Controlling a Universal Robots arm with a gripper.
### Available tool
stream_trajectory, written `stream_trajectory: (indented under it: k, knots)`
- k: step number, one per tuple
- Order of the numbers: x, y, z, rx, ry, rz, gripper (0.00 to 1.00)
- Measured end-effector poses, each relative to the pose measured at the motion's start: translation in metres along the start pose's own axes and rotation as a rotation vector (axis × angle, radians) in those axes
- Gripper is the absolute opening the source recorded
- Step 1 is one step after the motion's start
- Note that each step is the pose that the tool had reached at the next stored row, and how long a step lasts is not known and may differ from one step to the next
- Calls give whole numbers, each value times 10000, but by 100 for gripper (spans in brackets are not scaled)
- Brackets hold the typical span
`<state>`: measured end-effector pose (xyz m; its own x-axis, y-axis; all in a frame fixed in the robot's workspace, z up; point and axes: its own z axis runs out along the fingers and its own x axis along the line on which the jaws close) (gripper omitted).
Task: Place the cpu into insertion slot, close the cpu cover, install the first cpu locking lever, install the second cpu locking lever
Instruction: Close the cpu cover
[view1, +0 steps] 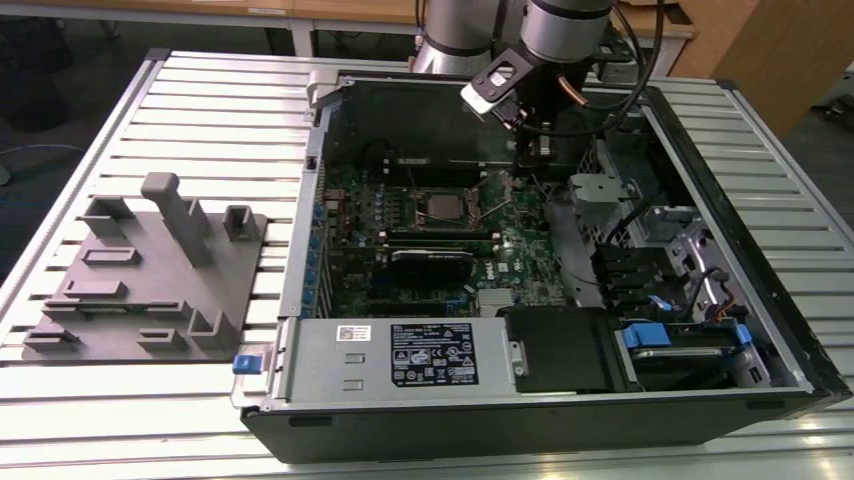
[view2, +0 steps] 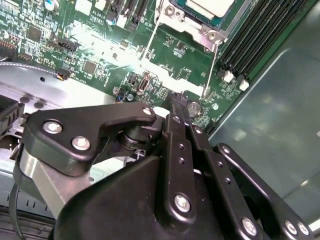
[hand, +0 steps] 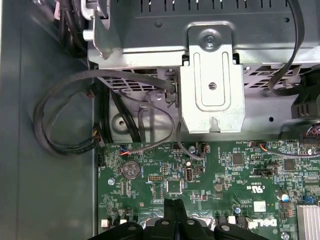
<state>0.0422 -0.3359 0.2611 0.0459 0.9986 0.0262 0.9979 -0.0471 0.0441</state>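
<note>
In the second wrist view the gripper (view2: 176, 99) has its fingers pressed together, holding nothing, its tip low over the motherboard (view2: 100, 50). The cpu (view2: 212, 5) sits in the insertion slot (view1: 441, 205) under the cpu cover (view2: 192, 25), ahead of the tip. 2 thin locking levers run lengthwise from the cover's corners toward the gripper and one ends just beside it.

In the second wrist view, the cpu (view2: 210, 4) is cut off by the picture's edge.
</note>
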Motion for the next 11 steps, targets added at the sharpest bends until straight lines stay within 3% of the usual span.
stream_trajectory:
  k: [2,4,11]
  knots:
    - [0,1,1,35,0,0,11]
    - [0,6,2,222,-9,5,11]
    - [2,28,11,288,-12,7,11]
